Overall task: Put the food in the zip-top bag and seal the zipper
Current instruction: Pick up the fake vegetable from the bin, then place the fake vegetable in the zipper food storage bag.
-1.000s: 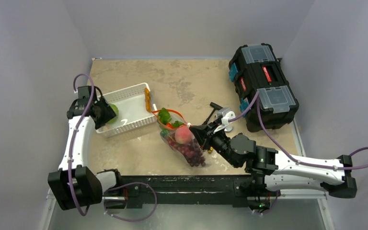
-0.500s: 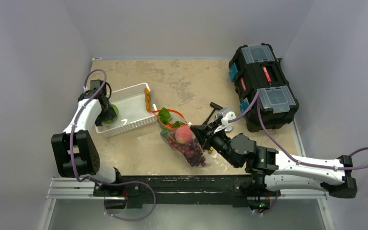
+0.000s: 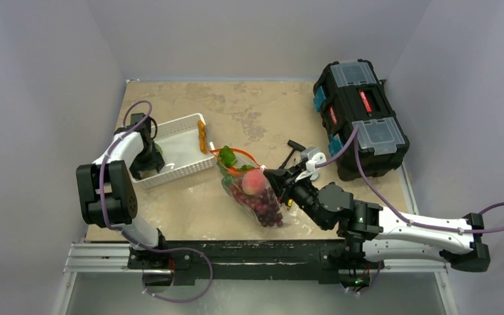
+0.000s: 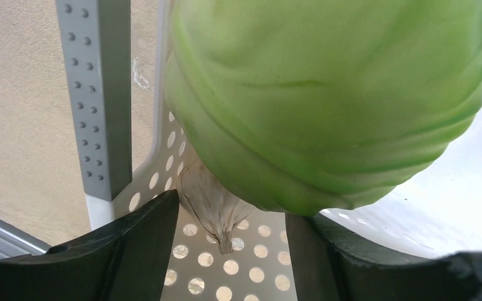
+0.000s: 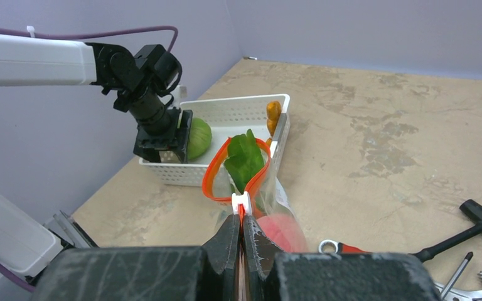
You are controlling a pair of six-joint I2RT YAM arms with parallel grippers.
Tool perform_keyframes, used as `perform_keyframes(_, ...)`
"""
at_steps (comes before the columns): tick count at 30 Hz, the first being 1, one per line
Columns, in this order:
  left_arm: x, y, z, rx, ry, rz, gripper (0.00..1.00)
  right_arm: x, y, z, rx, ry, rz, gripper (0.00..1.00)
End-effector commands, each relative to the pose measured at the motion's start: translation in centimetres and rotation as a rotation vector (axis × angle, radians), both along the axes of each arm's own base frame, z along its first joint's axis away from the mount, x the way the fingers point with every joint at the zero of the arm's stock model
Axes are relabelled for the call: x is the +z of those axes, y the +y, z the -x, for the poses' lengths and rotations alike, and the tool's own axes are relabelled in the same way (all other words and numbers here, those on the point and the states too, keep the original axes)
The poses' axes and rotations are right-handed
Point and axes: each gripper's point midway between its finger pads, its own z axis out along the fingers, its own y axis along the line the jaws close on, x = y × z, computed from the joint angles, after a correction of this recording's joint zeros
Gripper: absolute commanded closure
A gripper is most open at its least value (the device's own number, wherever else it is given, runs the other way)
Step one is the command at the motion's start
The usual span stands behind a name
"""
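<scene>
The clear zip-top bag (image 3: 256,203) lies mid-table with leafy greens (image 5: 245,157), a pink peach (image 3: 254,182) and dark red grapes (image 3: 262,207) in it. Its red-orange zipper (image 5: 216,169) stands open in a loop. My right gripper (image 5: 241,219) is shut on the zipper strip just behind the white slider (image 5: 241,202). My left gripper (image 4: 232,200) is open inside the white basket (image 3: 177,125), with the green cabbage (image 4: 326,94) right at its fingertips. An orange carrot (image 3: 202,134) lies on the basket's right rim.
A black toolbox (image 3: 359,118) stands at the back right. A hammer (image 3: 293,151), a red-handled wrench (image 5: 345,249) and a screwdriver (image 5: 455,276) lie right of the bag. The basket's perforated wall (image 4: 251,263) is close under my left fingers.
My left arm's elbow has swung up and in, and its gripper has moved down into the basket at the cabbage. The right gripper and bag have barely moved.
</scene>
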Motion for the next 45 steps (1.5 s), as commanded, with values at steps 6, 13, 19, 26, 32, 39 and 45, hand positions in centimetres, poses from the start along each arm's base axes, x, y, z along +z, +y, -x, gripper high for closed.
perform_keyframes(6, -0.4, -0.4, -0.6, 0.016, -0.013, 0.026, 0.44, 3.0, -1.3, -0.4, -0.044, -0.030, -0.096, 1.00)
perform_keyframes(13, 0.3, -1.0, -1.1, -0.001, -0.045, 0.042, 0.62, 2.7, -1.2, -0.3, -0.039, -0.020, -0.099, 1.00)
perform_keyframes(19, 2.5, -2.0, -2.0, -0.046, -0.144, 0.041, 0.68, 2.5, -0.9, -0.3, -0.034, -0.010, -0.099, 1.00)
perform_keyframes(26, 5.5, -3.1, -2.8, -0.094, -0.266, 0.043, 0.74, 2.7, -0.7, -0.3, -0.035, -0.004, -0.099, 1.00)
perform_keyframes(32, 11.0, -6.1, -4.5, -0.261, -0.499, 0.093, 0.76, 2.7, -0.3, -0.2, -0.031, 0.013, -0.105, 1.00)
perform_keyframes(39, 20.8, -17.2, -1.8, -0.610, -0.858, 0.347, 0.75, 2.3, 0.5, 0.0, -0.008, 0.031, -0.110, 1.00)
perform_keyframes(45, 28.7, -23.7, 2.2, -0.849, -1.029, 0.488, 0.75, 1.9, 0.6, 0.1, -0.007, 0.045, -0.109, 1.00)
